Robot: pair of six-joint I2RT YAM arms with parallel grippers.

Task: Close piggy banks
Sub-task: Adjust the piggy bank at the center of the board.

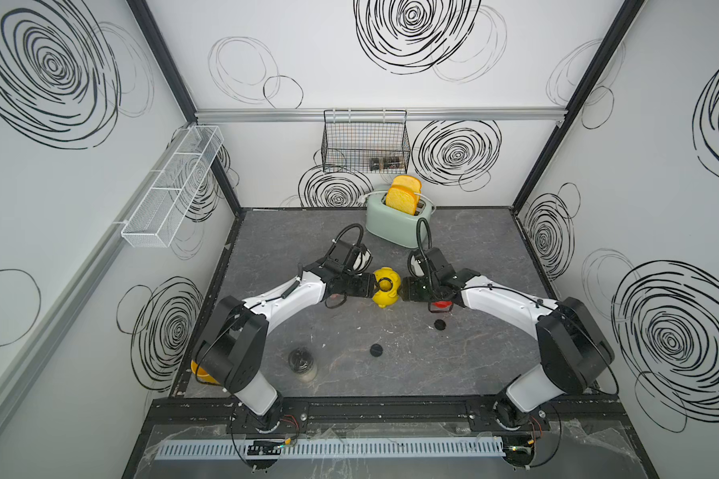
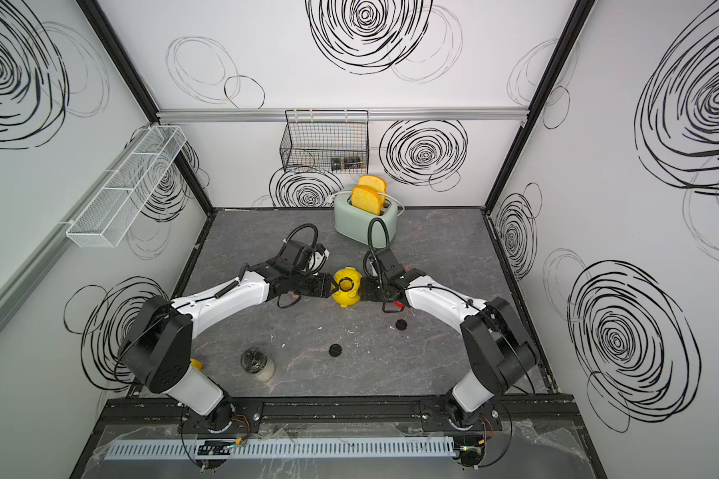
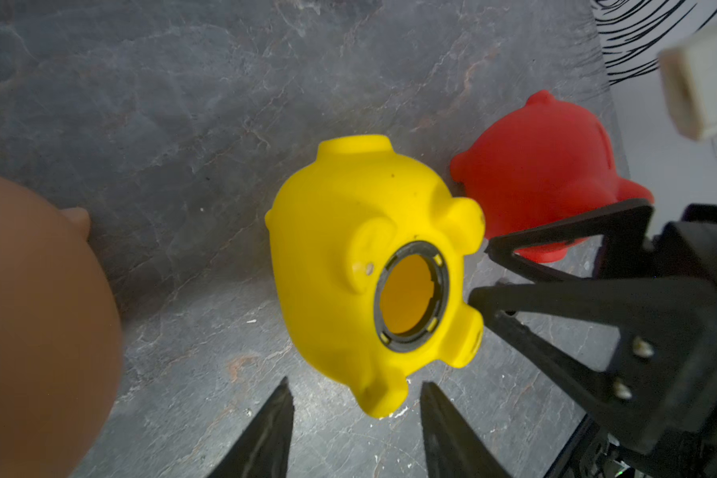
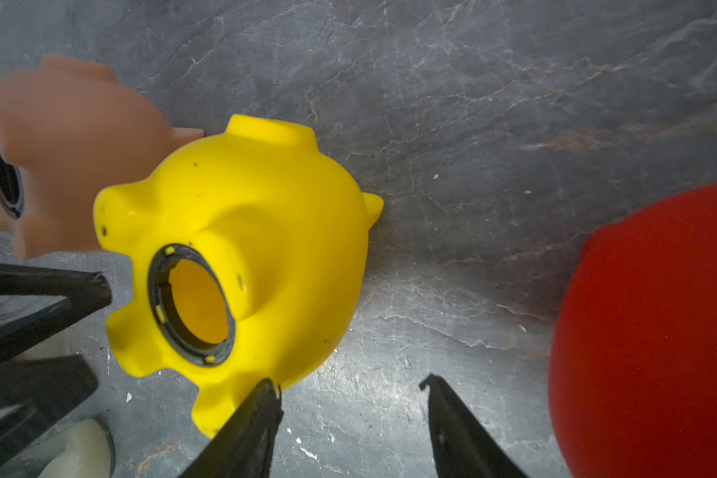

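Left claw: we find its jaws narrowly apart and gripping nothing; a foot of the yellow pig sits just at the gap.
Right claw: jaws wider, empty; one finger touches or merely overlaps the same pig, and we cannot tell which.
Yellow pig: on its back near the middle of the tabletop, between both claws, belly hole open.
Risk: we judge that a nudge from either claw could roll the round pig into the red pig just beside it and turn the hole away.
Wrist views: they give us the empty hole, the red pig and the pink pig.
Top views: only these show two black plugs lying toward the front edge, neither one held.
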